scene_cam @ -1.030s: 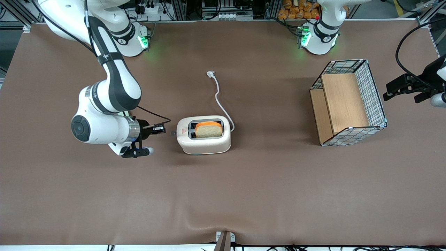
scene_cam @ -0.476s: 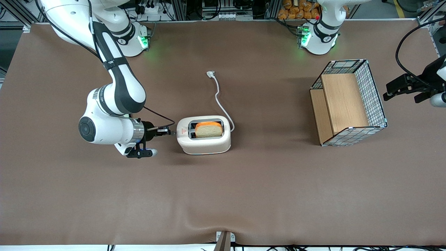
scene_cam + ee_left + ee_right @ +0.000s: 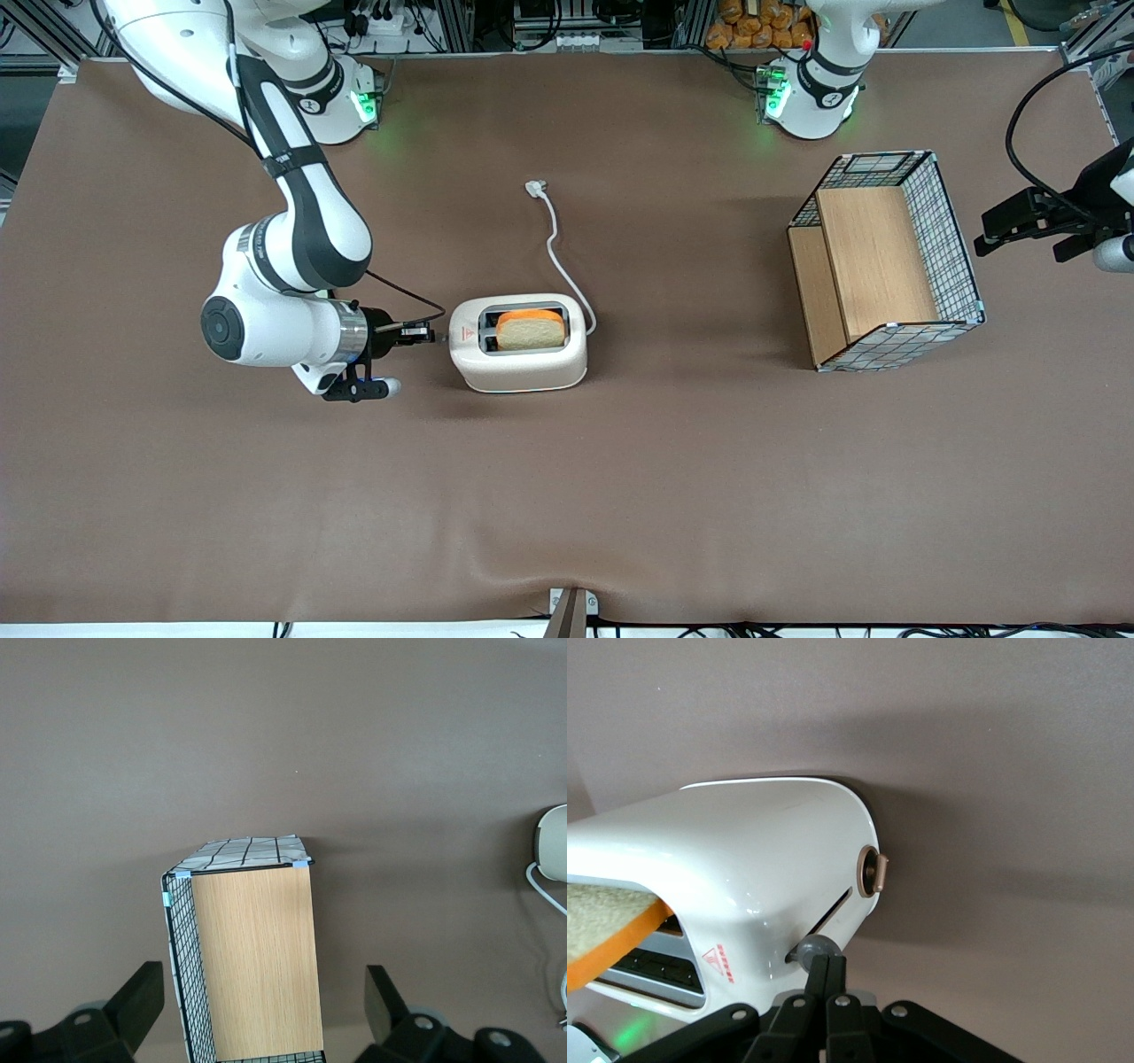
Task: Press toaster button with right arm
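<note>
Front view shows the toaster [image 3: 518,342] near the middle of the brown bench [image 3: 567,496], a slice of bread [image 3: 530,329] in its slot. A small red warning triangle sits on its top; its wording is too small to read. The right arm's [image 3: 292,266] end effector [image 3: 423,335] is at the toaster's short end, fingers pressed together, tips touching the grey button [image 3: 812,950]. A wire basket [image 3: 886,261] stands toward the parked arm's end, well apart from the toaster, with bare bench between them.
</note>
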`<state>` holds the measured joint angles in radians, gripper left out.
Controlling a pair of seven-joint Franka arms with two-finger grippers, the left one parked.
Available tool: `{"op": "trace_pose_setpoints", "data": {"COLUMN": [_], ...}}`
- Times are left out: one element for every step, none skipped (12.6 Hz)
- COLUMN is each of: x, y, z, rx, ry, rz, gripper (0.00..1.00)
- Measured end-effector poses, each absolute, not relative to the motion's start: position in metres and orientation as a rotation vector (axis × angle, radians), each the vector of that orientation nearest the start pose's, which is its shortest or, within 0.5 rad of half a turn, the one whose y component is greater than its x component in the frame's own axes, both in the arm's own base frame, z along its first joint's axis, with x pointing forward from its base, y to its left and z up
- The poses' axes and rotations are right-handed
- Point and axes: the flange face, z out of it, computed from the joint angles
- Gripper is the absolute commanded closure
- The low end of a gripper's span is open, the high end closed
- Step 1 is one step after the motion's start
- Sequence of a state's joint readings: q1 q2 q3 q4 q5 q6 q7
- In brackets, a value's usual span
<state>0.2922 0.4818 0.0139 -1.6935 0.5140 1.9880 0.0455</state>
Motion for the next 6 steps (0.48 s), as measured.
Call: {"op": "trace_pose_setpoints", "data": {"x": [0.6135,0.6128,0.6126,0.6130,0.6135,0.6137], "y": [0.2261,0.2270,0.2275,0.2275,0.2277,0.2291], "z": [0.3085,0.3069,0.3055,0.3045,0.3034,0.3017], "rx": [-2.702,-2.701,-2.700,-2.701,-2.701,-2.702], "ry": [-0.002,-0.001,0.000,0.002,0.004,0.005], "rz": [0.360,0.363,0.365,0.362,0.357,0.350], "gripper": [1.00,1.00,1.00,1.00,1.00,1.00]}}
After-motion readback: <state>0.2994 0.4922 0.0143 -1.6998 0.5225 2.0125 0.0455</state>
